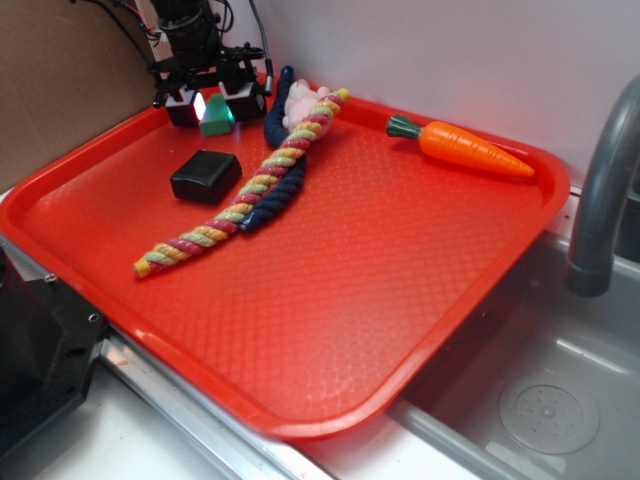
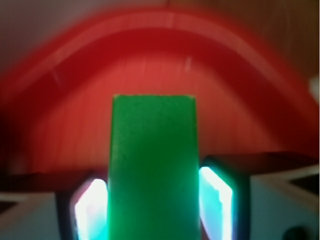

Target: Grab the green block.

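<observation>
Clamping the green block (image 2: 152,165) between its pads, the tool (image 1: 214,108) sits at the tray's (image 1: 400,300) far corner — black block (image 1: 205,176) nearby.

One green block (image 1: 215,113), one black block (image 1: 205,176), two ropes (image 1: 240,200), one carrot (image 1: 465,148).

Claw (image 1: 214,103) closed around green block (image 1: 216,115) at red tray (image 1: 330,300) far corner, black block (image 1: 205,176) nearby
</observation>
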Available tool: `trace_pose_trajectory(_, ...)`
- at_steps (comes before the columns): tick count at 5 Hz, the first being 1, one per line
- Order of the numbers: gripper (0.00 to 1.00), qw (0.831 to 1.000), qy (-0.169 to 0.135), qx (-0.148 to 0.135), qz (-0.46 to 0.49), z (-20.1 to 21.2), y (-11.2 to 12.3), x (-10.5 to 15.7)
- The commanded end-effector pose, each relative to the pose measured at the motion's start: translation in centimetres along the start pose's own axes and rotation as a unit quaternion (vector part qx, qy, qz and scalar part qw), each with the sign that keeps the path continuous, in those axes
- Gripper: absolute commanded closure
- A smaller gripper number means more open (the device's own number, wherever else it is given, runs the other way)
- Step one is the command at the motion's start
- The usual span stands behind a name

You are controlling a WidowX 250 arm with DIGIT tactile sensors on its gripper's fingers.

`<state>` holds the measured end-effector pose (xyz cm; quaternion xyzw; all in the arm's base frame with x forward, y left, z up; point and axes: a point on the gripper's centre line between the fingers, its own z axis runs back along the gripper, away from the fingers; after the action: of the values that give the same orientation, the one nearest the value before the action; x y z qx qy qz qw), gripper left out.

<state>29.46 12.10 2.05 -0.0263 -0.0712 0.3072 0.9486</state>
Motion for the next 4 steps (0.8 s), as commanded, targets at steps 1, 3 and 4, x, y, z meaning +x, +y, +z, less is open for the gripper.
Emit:
trace_pose_trajectory(1,1.0,0.988,-0.045,-0.043,-0.143,12.6,-1.6,-5.3)
trace_pose_trajectory(3,1.0,0.96,-0.03,-0.029,-0.276,20.7,-6.5,-7.9)
trace_pose_trajectory(4,1.0,0.946,0.007,-0.059,-0.318,22.1,-6.7,-9.1)
